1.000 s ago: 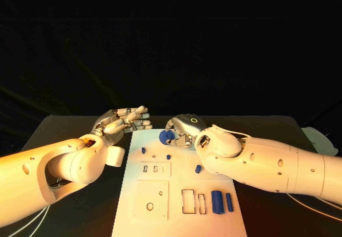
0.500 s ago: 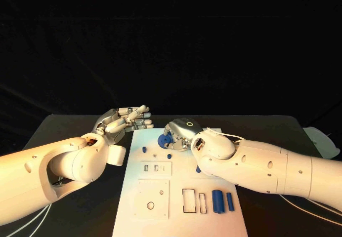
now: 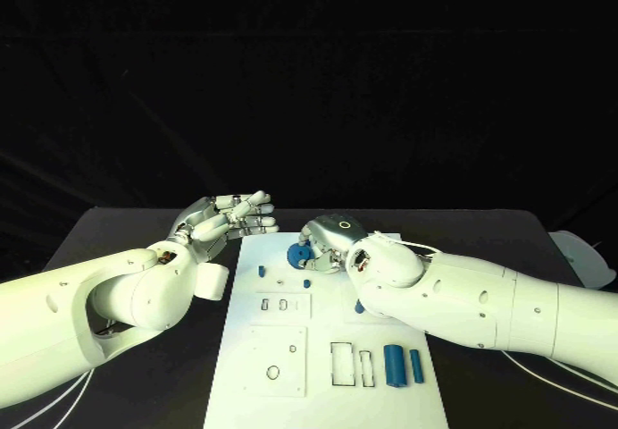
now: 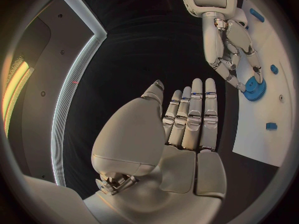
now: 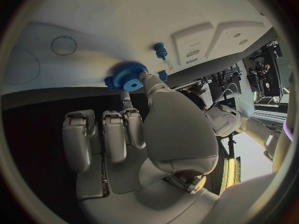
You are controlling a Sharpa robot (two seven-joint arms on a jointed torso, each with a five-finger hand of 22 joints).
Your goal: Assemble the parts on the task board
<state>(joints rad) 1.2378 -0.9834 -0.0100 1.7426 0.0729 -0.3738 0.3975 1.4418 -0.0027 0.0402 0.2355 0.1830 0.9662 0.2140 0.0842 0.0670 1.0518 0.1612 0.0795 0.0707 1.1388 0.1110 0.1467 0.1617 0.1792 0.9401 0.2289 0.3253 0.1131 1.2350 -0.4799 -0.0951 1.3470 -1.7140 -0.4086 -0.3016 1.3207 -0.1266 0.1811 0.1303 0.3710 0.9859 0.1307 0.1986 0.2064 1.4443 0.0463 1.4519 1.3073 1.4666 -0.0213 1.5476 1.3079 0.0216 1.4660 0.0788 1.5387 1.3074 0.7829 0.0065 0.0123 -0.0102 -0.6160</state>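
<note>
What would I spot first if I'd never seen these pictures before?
Probably the right hand pinching a blue gear over the far end of the white task board. Beside it, off the board's left edge, the left hand hangs open, holding nothing.

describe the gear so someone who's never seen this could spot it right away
Start at the white task board in the middle of the black table and go to its far end. There the right hand holds a blue gear, round and toothed, unlike the small pegs and bars nearby.
</note>
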